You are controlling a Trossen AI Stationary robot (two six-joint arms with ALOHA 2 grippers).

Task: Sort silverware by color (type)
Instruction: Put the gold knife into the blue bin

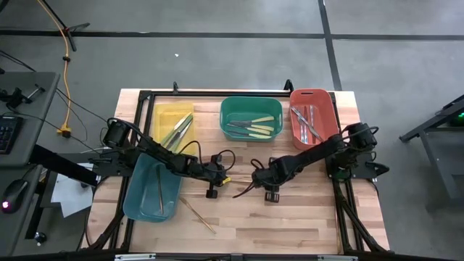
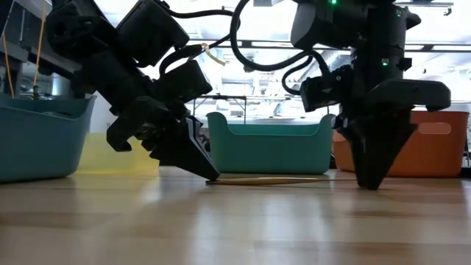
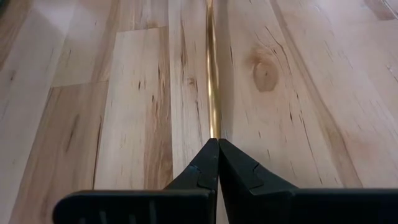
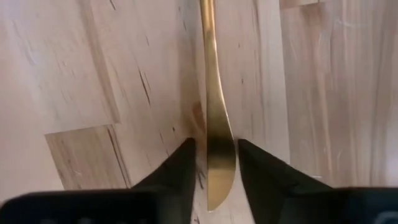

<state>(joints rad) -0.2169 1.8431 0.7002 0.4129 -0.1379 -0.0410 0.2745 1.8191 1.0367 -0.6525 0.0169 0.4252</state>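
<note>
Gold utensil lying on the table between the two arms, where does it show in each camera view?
High view: a thin light line; between left gripper and right gripper.
Low view: gold utensil flat on table, before the green bin.
Left wrist view: runs from the shut fingers.
Right wrist view: broad end between open fingers.
Landmark: green bin, high and low views.

- Gold utensil (image 2: 268,179): thin, long, lying flat on the wood at table centre; broad end (image 4: 219,155) between two dark fingertips, thin end (image 3: 213,93) pinched at the other side.
- Tan utensil (image 1: 197,214): flat on the table, diagonal, near the front edge.
- Yellow-handled pieces (image 1: 177,130): in the green bin.
- Green-handled pieces (image 1: 251,126): in the yellow bin.
- Silver-grey pieces (image 1: 307,123): in the red bin.
- One thin piece (image 1: 161,191): in the teal bin.
</note>
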